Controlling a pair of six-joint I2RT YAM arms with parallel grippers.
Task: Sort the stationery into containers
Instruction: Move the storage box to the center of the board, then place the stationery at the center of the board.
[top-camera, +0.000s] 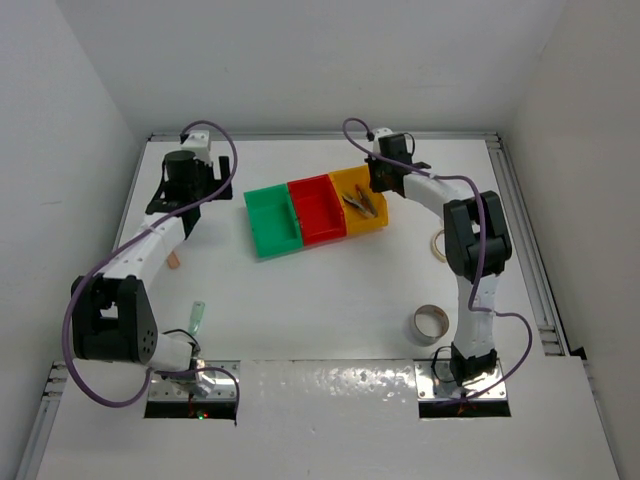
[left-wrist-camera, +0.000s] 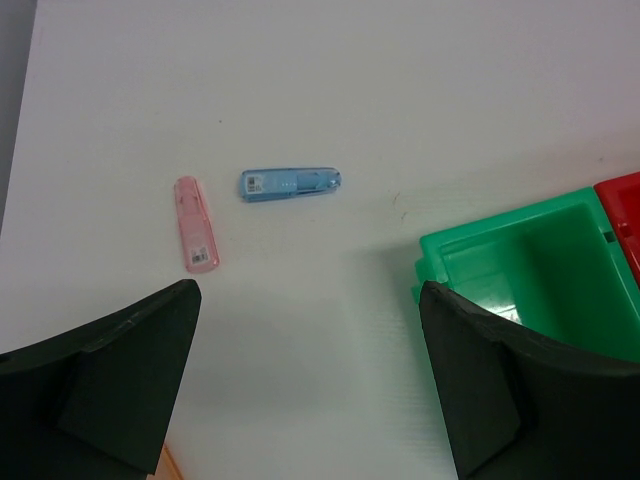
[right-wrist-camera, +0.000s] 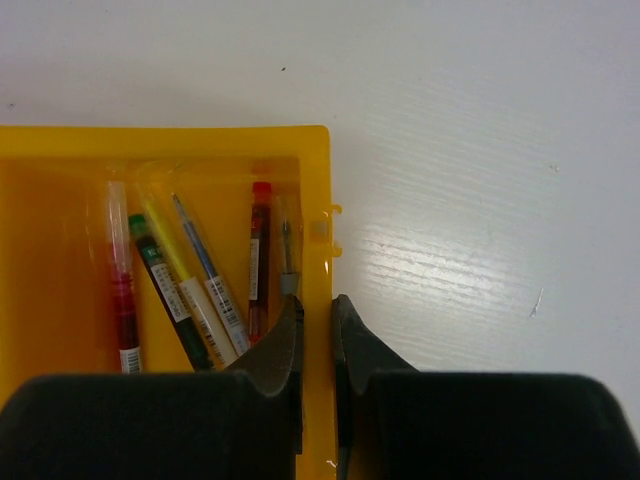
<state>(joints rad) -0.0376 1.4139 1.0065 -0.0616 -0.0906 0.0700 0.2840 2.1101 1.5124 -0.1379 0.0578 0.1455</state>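
The green (top-camera: 272, 222), red (top-camera: 318, 208) and yellow (top-camera: 362, 205) bins stand joined in a row at mid-table. My right gripper (top-camera: 378, 185) is shut on the yellow bin's right wall (right-wrist-camera: 317, 240), one finger inside and one outside (right-wrist-camera: 316, 300). Several pens (right-wrist-camera: 190, 285) lie in the yellow bin. My left gripper (top-camera: 178, 195) is open and empty (left-wrist-camera: 310, 290) above bare table left of the green bin (left-wrist-camera: 540, 265). A pink eraser piece (left-wrist-camera: 196, 224) and a blue one (left-wrist-camera: 290, 184) lie beyond its fingers; the top view hides them.
A peach piece (top-camera: 176, 261) and a pale green piece (top-camera: 198, 316) lie near the left arm. One tape roll (top-camera: 431, 323) lies by the right arm's base, another (top-camera: 439, 245) is partly behind that arm. White walls enclose the table.
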